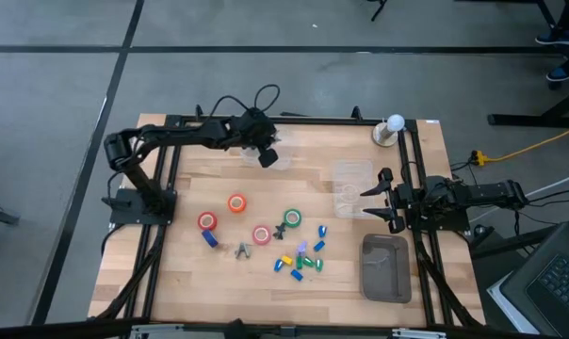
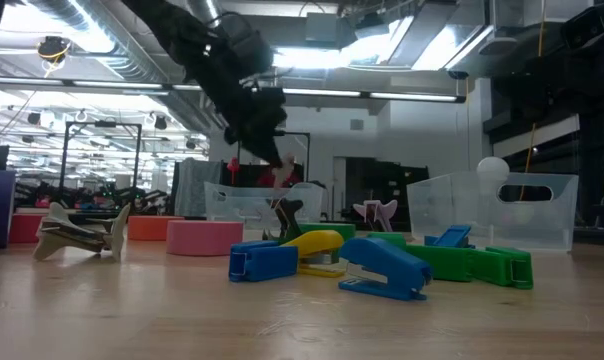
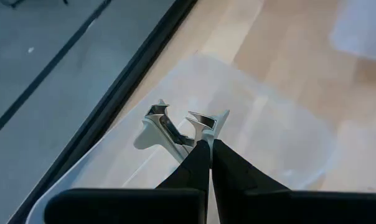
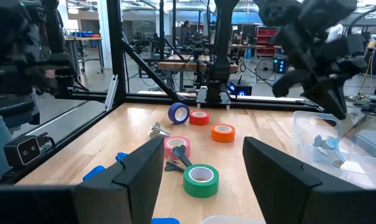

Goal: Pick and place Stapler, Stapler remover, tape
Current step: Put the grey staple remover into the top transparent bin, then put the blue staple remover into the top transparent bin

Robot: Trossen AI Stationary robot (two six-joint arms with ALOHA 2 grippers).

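Left gripper (image 3: 210,144): I see it over the clear bin (image 3: 281,143) at the table's far edge, fingers pressed together, a staple remover between them.
Staple remover (image 3: 175,127): held over that bin in the left fingertips.
Right gripper (image 4: 203,155): I read its fingers as spread apart, parked at the right side.
Tape rolls: green (image 4: 201,179), pink (image 4: 176,146), orange (image 4: 223,132), red (image 4: 199,117), ahead of the right gripper on the table (image 1: 186,273).
Staplers (image 2: 382,268): clustered beside the rolls.

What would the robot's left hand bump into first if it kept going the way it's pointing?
Probably the clear plastic bin just below it. The left hand, shut on a white stapler remover, points down into that bin, though the gap is hard to judge.
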